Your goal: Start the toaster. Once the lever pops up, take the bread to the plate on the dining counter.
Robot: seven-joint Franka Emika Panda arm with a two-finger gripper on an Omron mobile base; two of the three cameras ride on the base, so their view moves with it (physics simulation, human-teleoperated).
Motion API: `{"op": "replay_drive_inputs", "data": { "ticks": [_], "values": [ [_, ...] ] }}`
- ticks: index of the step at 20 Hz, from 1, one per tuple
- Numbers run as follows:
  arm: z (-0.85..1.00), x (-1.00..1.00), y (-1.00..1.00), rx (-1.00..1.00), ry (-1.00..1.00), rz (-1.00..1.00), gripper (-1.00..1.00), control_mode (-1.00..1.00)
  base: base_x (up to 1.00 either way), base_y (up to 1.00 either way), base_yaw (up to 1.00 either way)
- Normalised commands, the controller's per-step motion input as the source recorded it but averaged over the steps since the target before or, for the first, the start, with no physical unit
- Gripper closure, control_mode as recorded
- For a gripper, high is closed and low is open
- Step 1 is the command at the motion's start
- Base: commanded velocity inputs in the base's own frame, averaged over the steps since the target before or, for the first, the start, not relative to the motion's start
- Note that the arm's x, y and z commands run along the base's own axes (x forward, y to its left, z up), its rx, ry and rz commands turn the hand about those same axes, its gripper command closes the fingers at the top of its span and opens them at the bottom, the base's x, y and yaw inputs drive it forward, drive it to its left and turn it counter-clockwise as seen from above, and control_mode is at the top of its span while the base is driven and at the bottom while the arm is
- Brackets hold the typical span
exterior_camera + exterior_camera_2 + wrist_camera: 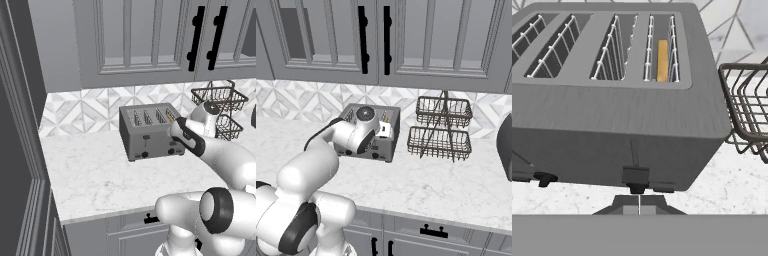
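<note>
The grey four-slot toaster (pixel 147 131) (pixel 387 142) (pixel 622 115) stands on the marble worktop by the tiled backsplash. The bread (pixel 662 60) sits low in its rightmost slot, a tan edge showing between the wires. My gripper (pixel 638 204) is shut, with nothing between its tips. It hovers at the front face, right by the right-hand black lever (pixel 635 175), which sits low just above a round knob (pixel 637 188). The left lever (pixel 146 137) stands higher up. From the base views my hand (pixel 181 131) covers the toaster's right front corner. The plate and the dining counter are out of view.
A two-tier dark wire basket stand (pixel 220 107) (pixel 440 127) (pixel 747 112) stands close to the toaster's right. Grey wall cabinets with black handles (pixel 363 40) hang overhead. A dark appliance (pixel 505 147) is at the far right. A tall grey panel (pixel 20 150) bounds the worktop's left.
</note>
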Motion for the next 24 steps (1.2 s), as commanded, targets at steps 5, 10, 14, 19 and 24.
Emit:
{"op": "replay_drive_inputs", "data": {
  "ticks": [5,10,14,19,24],
  "values": [
    [0.00,0.00,0.00,0.00,0.00,0.00,1.00,-1.00,0.00,0.00,0.00],
    [0.00,0.00,0.00,0.00,0.00,0.00,1.00,-1.00,0.00,0.00,0.00],
    [0.00,0.00,0.00,0.00,0.00,0.00,1.00,-1.00,0.00,0.00,0.00],
    [0.00,0.00,0.00,0.00,0.00,0.00,1.00,-1.00,0.00,0.00,0.00],
    [0.00,0.00,0.00,0.00,0.00,0.00,1.00,-1.00,0.00,0.00,0.00]
  ]
}}
